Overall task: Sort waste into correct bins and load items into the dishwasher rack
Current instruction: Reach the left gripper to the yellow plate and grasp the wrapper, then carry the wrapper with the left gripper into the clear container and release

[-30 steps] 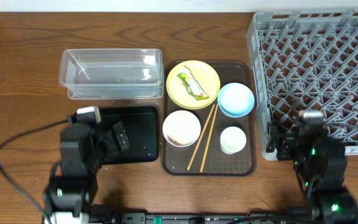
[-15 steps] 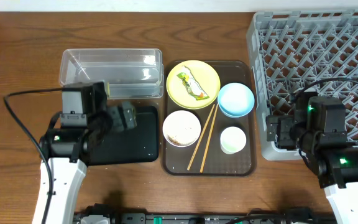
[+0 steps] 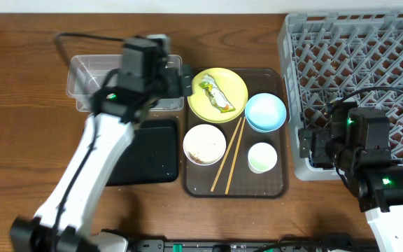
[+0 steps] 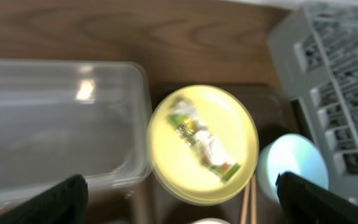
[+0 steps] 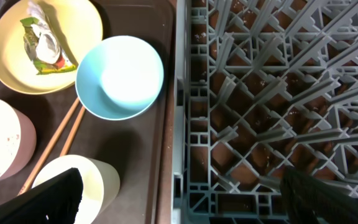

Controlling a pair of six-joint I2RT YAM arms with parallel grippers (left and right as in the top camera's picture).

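Note:
The green-and-white wrapper lies on the yellow plate on the brown tray; it shows in the left wrist view and the right wrist view. The white bowl holds rice-like scraps. The light blue bowl, pale cup and chopsticks are on the tray. My left gripper is open and empty, over the clear tub's right end, just left of the plate. My right gripper is open and empty at the grey rack's front left corner.
The black tub sits left of the brown tray, below the clear tub. My left arm stretches diagonally over the black tub. The rack fills the right side, its wall against the tray's right edge.
My left arm has swung up and right, from over the black tub to the clear tub's right end beside the plate. The right arm rose earlier and is now still.

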